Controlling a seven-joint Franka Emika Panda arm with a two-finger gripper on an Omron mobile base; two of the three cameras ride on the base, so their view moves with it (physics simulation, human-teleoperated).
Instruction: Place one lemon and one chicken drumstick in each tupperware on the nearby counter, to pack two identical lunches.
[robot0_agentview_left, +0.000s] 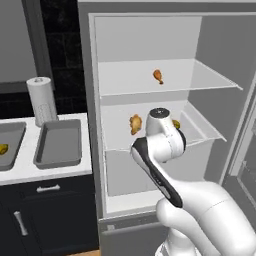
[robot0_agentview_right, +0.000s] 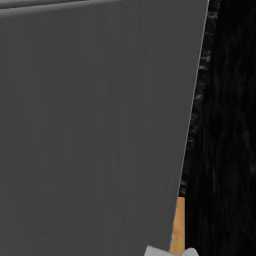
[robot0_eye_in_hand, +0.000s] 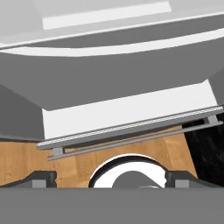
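In the left base view the fridge stands open. One chicken drumstick (robot0_agentview_left: 158, 76) lies on the upper shelf and a second drumstick (robot0_agentview_left: 135, 124) on the middle shelf. Beside it, a lemon (robot0_agentview_left: 176, 123) peeks out from behind my arm. On the counter (robot0_agentview_left: 50, 172) to the left sits an empty tupperware (robot0_agentview_left: 59, 143). A second tupperware (robot0_agentview_left: 11, 137) at the frame's edge holds a lemon (robot0_agentview_left: 3, 148). In the hand view my gripper (robot0_eye_in_hand: 110, 180) is open, fingertips (robot0_eye_in_hand: 43, 178) wide apart with nothing between them, looking down at the fridge's lower edge and the wood floor.
A paper towel roll (robot0_agentview_left: 42, 101) stands behind the trays. The glass fridge shelves (robot0_agentview_left: 200, 82) jut forward around my arm. The fridge door (robot0_agentview_right: 95, 130) blocks the right base view, with a dark wall (robot0_agentview_right: 225, 125) beside it. Dark cabinets (robot0_agentview_left: 45, 215) sit under the counter.
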